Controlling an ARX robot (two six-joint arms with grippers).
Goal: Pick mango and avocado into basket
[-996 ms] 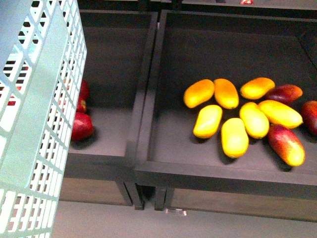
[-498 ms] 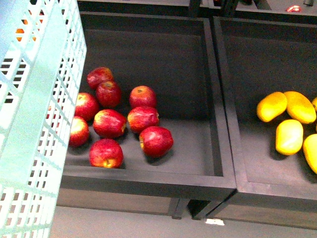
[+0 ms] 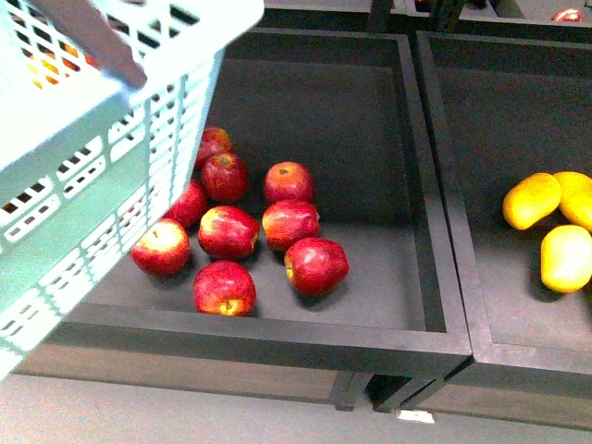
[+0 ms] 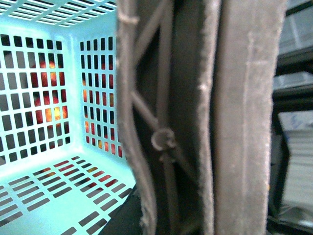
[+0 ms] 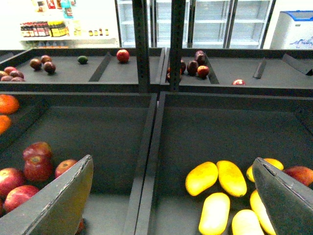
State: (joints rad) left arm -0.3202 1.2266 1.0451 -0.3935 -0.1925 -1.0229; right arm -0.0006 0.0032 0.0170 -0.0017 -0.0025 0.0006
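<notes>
The teal lattice basket (image 3: 111,157) hangs tilted at the upper left of the front view, with its brown handle (image 3: 92,37) across the top. My left gripper (image 4: 171,196) is shut on that handle (image 4: 164,142), and the basket's floor (image 4: 54,196) shows beside it. Yellow mangoes (image 5: 201,177) lie grouped in the right bin, and they also show at the right edge of the front view as mangoes (image 3: 532,199). My right gripper (image 5: 172,162) hangs open above that bin, holding nothing. A small dark green fruit (image 5: 82,59) lies on the far shelf, too small to tell whether it is the avocado.
Several red apples (image 3: 250,231) lie in the left bin, partly under the basket. A raised black divider (image 3: 444,185) splits the two bins. Oranges (image 5: 7,105) sit further left. A red-blushed mango (image 5: 301,174) lies beside the yellow ones. Steel posts (image 5: 142,44) rise behind the bins.
The front view has swung from the mango bin to the apple bin, so the mangoes now sit at the right edge. The basket has tipped and its handle has come into sight.
</notes>
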